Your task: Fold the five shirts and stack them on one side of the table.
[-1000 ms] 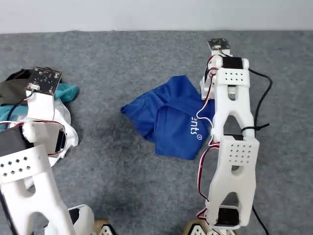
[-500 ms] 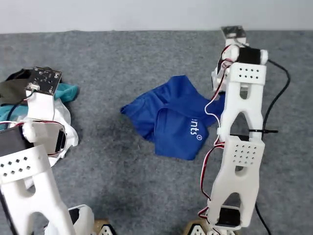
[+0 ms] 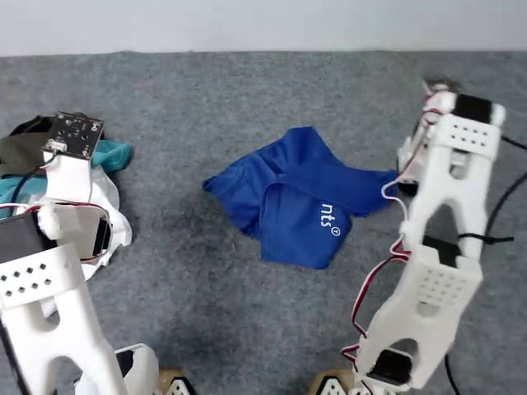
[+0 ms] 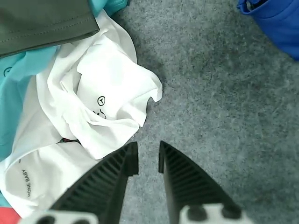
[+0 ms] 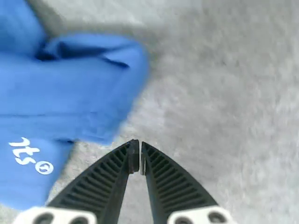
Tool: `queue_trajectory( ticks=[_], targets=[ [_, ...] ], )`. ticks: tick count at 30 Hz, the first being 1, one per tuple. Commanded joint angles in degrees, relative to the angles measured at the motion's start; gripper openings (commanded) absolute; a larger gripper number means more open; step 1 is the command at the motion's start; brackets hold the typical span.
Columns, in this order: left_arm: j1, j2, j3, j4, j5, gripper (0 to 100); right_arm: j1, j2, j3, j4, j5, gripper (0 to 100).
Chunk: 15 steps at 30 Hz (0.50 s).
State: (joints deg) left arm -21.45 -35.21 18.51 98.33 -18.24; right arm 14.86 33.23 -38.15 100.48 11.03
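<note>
the right arm (image 3: 445, 247) reaches along the right side of the grey carpeted counter (image 3: 189, 107). its fingers (image 5: 122, 170) are closed tip to tip on nothing, over bare counter just beside the crumpled blue cotton shirt (image 3: 288, 197). the left arm (image 3: 45, 280) hangs over a heap holding a white shirt (image 4: 93, 107), a teal shirt (image 4: 18, 79) and a dark olive shirt (image 4: 42, 21), its fingers (image 4: 117, 170) slightly parted and empty.

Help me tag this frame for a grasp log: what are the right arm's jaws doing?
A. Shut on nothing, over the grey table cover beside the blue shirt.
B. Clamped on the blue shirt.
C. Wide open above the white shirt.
A: in the right wrist view the jaws meet at their tips with nothing between them, over the grey table cover just off the edge of the blue shirt.
</note>
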Motion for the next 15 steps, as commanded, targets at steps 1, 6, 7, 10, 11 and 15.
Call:
queue_trajectory(
  ticks=[1, 6, 7, 10, 11, 15],
  targets=[
    [0.5, -0.9, -0.3, -1.2, 0.1, 8, 1.8, -4.4, 1.1, 2.3, 0.6, 4.6],
    [0.5, -0.9, -0.3, -1.2, 0.1, 8, 0.7, -4.4, 1.8, 2.2, 0.3, 25.3],
    [0.5, -0.9, -0.3, -1.2, 0.1, 8, 0.2, -4.4, 1.8, 2.2, 0.2, 28.8],
    [0.5, -0.9, -0.2, -1.2, 0.1, 8, -2.2, -4.5, 1.5, 2.2, -2.4, 31.6],
    [0.5, -0.9, -0.2, -1.2, 0.1, 8, -3.5, -4.7, 1.5, 2.0, -2.7, 31.7],
    [0.5, -0.9, -0.2, -1.2, 0.1, 8, -8.7, -4.4, 1.4, 1.2, -3.4, 31.8]
  ],
)
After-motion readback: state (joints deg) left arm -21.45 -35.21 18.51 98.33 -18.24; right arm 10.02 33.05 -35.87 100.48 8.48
